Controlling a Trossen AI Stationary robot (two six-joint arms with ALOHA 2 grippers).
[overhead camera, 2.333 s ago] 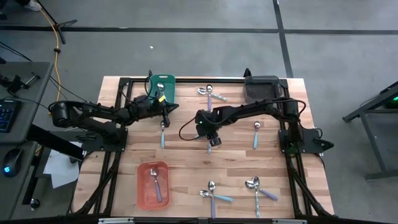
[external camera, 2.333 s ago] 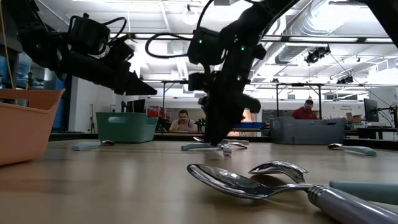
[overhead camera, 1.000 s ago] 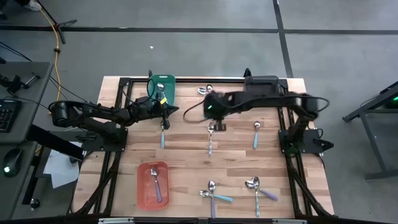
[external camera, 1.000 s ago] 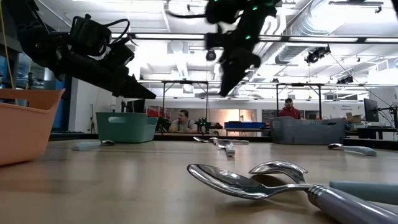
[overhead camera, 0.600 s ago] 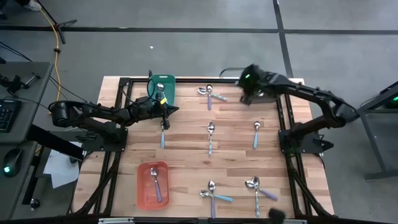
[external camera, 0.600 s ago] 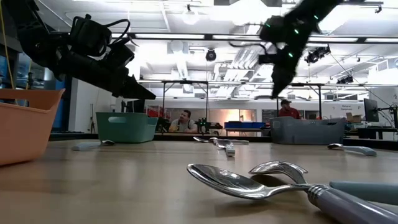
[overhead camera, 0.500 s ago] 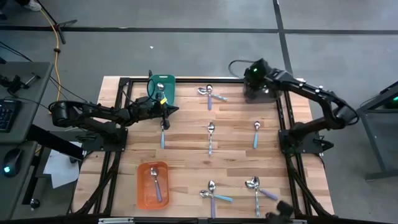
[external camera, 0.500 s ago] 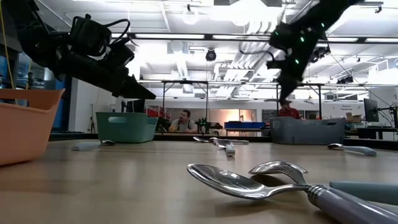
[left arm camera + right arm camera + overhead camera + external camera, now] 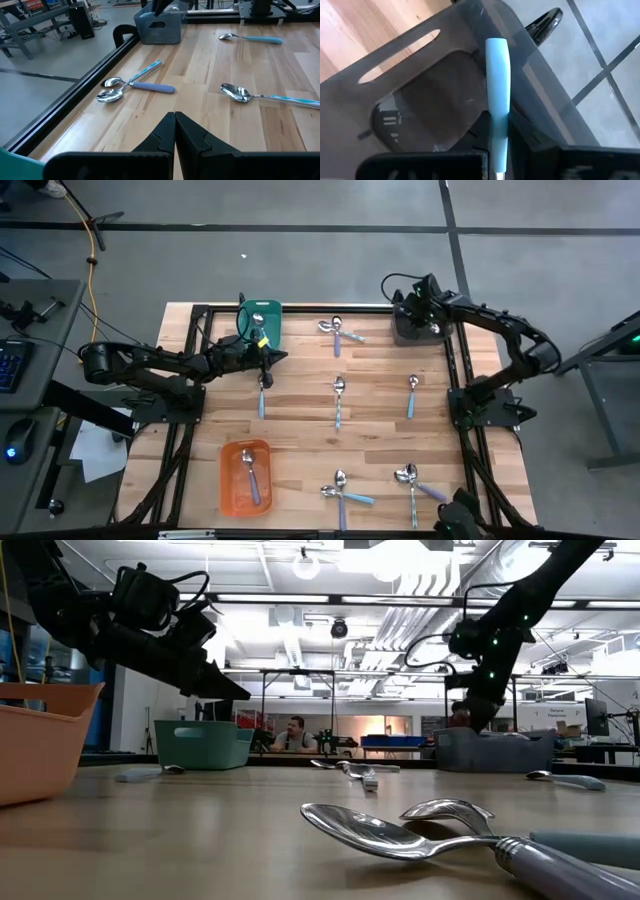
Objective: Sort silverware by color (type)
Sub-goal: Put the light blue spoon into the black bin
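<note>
Pale wood runs under everything in the high view: the table [image 9: 300, 430] carries loose spoons, one at the centre [image 9: 339, 392], one toward the right [image 9: 412, 390], a pair near the far edge [image 9: 337, 330] and a cluster at the near edge [image 9: 345, 490]. The right gripper [image 9: 424, 315] hangs over the grey bin [image 9: 408, 332] at the far right corner; the left gripper [image 9: 266, 360] waits beside the teal bin [image 9: 262, 315], just above a blue-handled spoon [image 9: 261, 395]. The orange bin [image 9: 245, 478] already holds a spoon.

From the low view, the right arm drops toward the grey bin, too far off to judge its clearance.

The left wrist view shows that gripper's fingers [image 9: 175, 132] pressed together on nothing.

The right wrist view is the telling one: the fingers are clamped on a light blue spoon handle [image 9: 497, 95], which pokes forward over the bin's dark interior. I'd worry that the handle reaches out toward the far wall, so a release here could leave it propped on the rim or tipped over the table edge. A thin, smooth handle might also twist in the grip.

I can read no brand, label or writing anywhere.
</note>
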